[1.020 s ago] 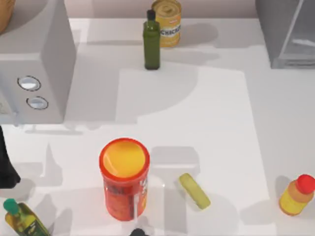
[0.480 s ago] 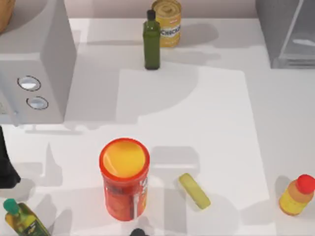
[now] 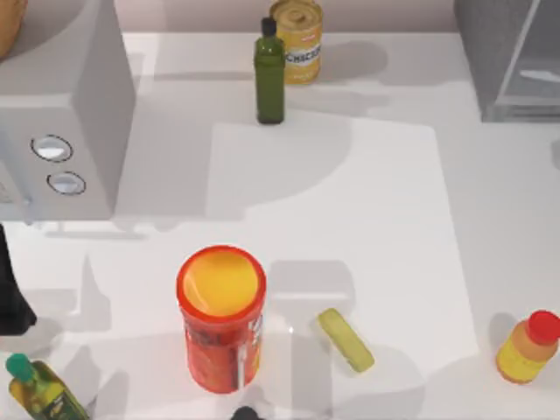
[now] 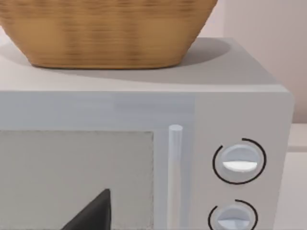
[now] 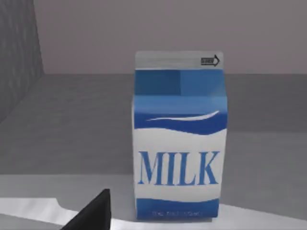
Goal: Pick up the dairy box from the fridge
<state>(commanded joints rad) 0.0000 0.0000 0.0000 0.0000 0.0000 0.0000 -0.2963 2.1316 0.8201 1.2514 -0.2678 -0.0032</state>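
Top view is showing the fridge (image 3: 512,57) at the table's (image 3: 376,219) far right corner, unchanged from earlier frames. Right wrist view is showing the dairy box (image 5: 178,136) standing upright inside it; either pincer's state, I cannot tell.

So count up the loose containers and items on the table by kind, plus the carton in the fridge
Bottles: 3
Cans: 1
Canisters: 1
Yellow-green pieces: 1
Milk cartons: 1
Total: 7

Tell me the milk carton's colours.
Blue and white milk carton with blue lettering, best in the right wrist view.
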